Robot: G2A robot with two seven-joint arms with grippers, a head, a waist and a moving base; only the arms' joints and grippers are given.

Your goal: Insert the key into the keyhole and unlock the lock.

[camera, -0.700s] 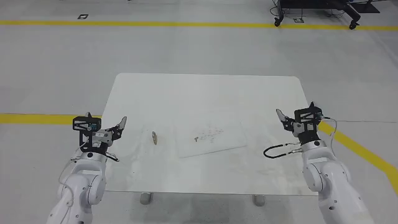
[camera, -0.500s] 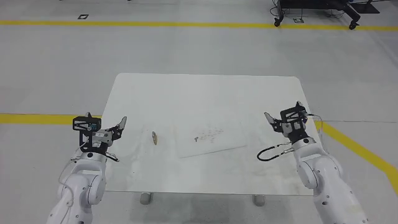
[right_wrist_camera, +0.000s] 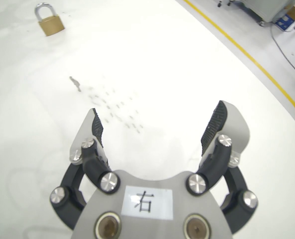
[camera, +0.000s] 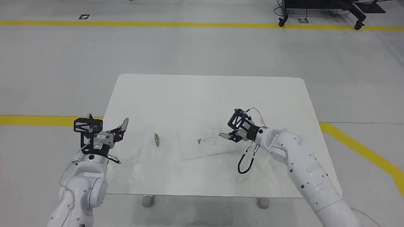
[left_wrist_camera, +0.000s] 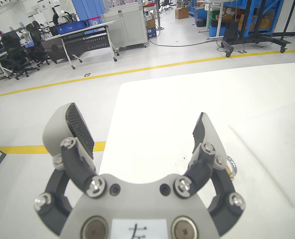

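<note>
jaws wide open on both! right gripper (right_wrist_camera: 159,115) hovers near the key (right_wrist_camera: 75,83), over the middle of the table (camera: 202,94); left gripper (left_wrist_camera: 137,123) sits at the left edge, padlock (right_wrist_camera: 49,21) nearby.

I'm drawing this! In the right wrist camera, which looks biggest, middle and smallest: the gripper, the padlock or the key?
1. right gripper: looks far the biggest, but it is nearest the camera, so its true size is unsure.
2. padlock.
3. key: just a thin sliver.
</note>
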